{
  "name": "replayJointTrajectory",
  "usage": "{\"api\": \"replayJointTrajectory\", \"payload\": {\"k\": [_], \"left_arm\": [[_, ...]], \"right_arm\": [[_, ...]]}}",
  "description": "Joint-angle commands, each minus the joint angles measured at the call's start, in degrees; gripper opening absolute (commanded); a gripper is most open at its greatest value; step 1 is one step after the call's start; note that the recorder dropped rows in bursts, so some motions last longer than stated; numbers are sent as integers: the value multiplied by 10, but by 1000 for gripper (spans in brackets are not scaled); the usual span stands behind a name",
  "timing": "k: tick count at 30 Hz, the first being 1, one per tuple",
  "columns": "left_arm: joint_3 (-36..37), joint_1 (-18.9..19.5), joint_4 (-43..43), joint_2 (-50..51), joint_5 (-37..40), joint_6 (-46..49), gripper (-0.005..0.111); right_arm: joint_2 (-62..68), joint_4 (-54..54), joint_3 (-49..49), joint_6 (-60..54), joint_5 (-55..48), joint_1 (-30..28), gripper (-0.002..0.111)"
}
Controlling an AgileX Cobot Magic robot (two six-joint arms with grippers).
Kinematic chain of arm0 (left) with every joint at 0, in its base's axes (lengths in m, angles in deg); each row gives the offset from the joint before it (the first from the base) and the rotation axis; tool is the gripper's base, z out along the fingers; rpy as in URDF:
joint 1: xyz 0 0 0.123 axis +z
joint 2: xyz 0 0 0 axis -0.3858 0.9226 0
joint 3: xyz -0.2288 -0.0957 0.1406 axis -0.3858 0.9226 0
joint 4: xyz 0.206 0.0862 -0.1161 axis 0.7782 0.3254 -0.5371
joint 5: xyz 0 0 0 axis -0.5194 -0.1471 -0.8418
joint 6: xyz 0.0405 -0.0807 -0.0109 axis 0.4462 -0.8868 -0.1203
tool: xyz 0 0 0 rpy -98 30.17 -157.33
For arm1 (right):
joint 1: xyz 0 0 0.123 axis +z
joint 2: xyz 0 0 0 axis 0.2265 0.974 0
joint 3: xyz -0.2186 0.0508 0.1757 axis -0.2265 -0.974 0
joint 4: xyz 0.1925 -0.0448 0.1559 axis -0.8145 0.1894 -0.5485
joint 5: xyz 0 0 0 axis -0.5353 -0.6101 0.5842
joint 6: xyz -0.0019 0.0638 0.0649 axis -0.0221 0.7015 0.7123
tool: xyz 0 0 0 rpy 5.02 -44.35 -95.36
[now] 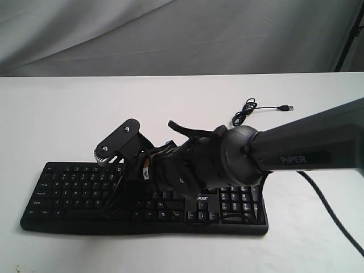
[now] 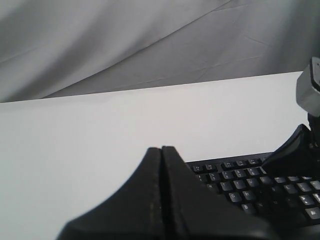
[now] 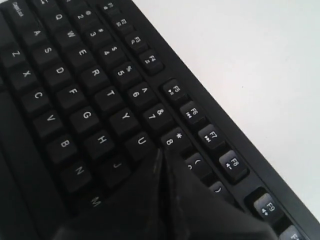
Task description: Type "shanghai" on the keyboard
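The black keyboard lies on the white table, its acer logo to the right of centre. My right arm reaches across it from the right. The right gripper is shut and points down at the letter block. In the right wrist view the right gripper has its tip on the key just right of U and below 8 on the keyboard; whether it presses the key I cannot tell. In the left wrist view the left gripper is shut and empty, hovering beside the keyboard. The exterior view does not show it.
The keyboard's thin black USB cable lies coiled on the white table behind the number pad. A grey cloth backdrop hangs behind the table. The right arm's grey camera mount shows at the edge of the left wrist view.
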Motion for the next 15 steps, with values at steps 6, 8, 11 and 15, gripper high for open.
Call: {"api": "replayJointTrajectory", "payload": {"k": [6, 8, 11, 15], "left_arm": [[2, -2, 0, -2, -3, -2, 0], [2, -2, 0, -2, -3, -2, 0], [2, -2, 0, -2, -3, -2, 0], [2, -2, 0, -2, -3, -2, 0]], "right_arm": [[9, -1, -2, -4, 26, -5, 0], [11, -1, -2, -4, 33, -5, 0], [11, -1, -2, -4, 36, -5, 0], [11, -1, -2, -4, 34, -6, 0]]}}
